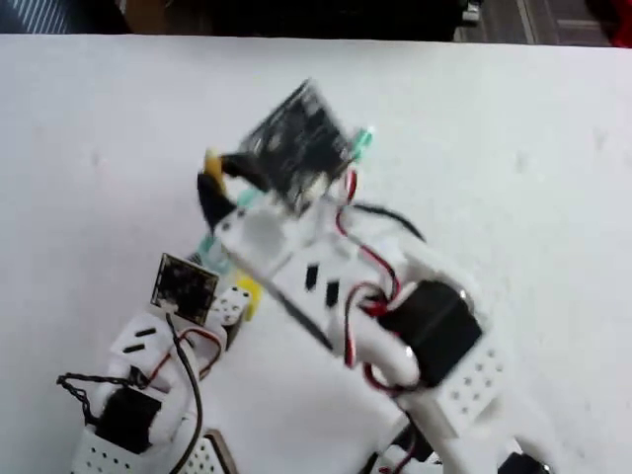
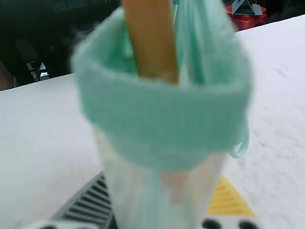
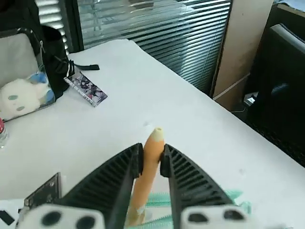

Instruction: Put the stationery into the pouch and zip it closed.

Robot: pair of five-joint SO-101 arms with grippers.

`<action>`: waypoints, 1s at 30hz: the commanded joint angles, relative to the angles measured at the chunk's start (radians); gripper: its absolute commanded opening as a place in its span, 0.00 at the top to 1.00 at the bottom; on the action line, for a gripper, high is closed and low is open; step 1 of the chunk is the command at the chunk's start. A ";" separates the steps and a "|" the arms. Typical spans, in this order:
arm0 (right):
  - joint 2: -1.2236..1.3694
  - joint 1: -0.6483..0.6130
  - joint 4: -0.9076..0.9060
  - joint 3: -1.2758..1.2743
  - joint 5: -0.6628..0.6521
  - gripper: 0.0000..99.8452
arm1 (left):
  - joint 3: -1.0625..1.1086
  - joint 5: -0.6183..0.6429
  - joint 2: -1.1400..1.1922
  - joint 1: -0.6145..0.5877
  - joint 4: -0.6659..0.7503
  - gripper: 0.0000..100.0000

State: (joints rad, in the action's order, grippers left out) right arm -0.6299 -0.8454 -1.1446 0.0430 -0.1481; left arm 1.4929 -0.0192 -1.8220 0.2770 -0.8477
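Two grippers engaged: right gripper [image 3: 151, 150] clamped on orange pen [image 3: 148, 176], whose lower end sits inside pouch [image 2: 162, 129]; left gripper [image 2: 157, 210] grips pouch upright.

The white worktop [image 3: 200, 124] runs far out to a window hung with slatted blinds [image 3: 157, 28], and daylight shows between the slats. Beside the blinds stands a pale wooden panel [image 3: 238, 43], and next to it is a dark chair [image 3: 286, 71]. A black bag [image 3: 47, 47] sits on the worktop with a white plush toy [image 3: 19, 98] against it. A printed card [image 3: 86, 88] lies near them.
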 commanded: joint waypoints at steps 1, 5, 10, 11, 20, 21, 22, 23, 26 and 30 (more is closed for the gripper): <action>-0.068 -0.010 -0.028 0.000 -0.040 0.79 | -0.017 -0.009 0.008 0.010 0.014 0.83; -0.093 -0.007 -0.061 0.003 -0.061 0.68 | -0.017 -0.009 0.008 0.012 0.014 0.83; -0.097 -0.005 -0.065 0.005 -0.130 0.76 | -0.017 -0.009 0.008 0.010 0.012 0.83; -0.097 -0.005 -0.064 0.006 -0.132 0.77 | -0.017 -0.009 0.008 0.010 0.012 0.83; -0.077 0.352 0.022 0.000 -0.066 0.78 | -0.018 -0.005 0.008 -0.076 0.025 0.83; -0.056 0.418 0.035 0.000 -0.015 0.78 | -0.018 -0.003 0.008 -0.091 0.037 0.83; -0.025 0.481 0.042 0.000 0.031 0.78 | -0.018 -0.003 0.008 -0.105 0.046 0.83; 0.015 0.533 0.045 0.000 0.068 0.78 | -0.018 0.000 0.008 -0.117 0.049 0.83; 0.163 0.611 0.042 0.002 0.100 0.78 | -0.020 0.060 0.008 -0.148 0.049 0.83; 0.369 0.622 0.021 0.002 0.107 0.78 | -0.021 0.080 0.008 -0.160 0.049 0.83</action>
State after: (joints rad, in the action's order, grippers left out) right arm -0.3721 -0.2378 -1.1201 0.0353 -0.0560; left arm 1.4929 0.0376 -1.8052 0.1327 -0.8247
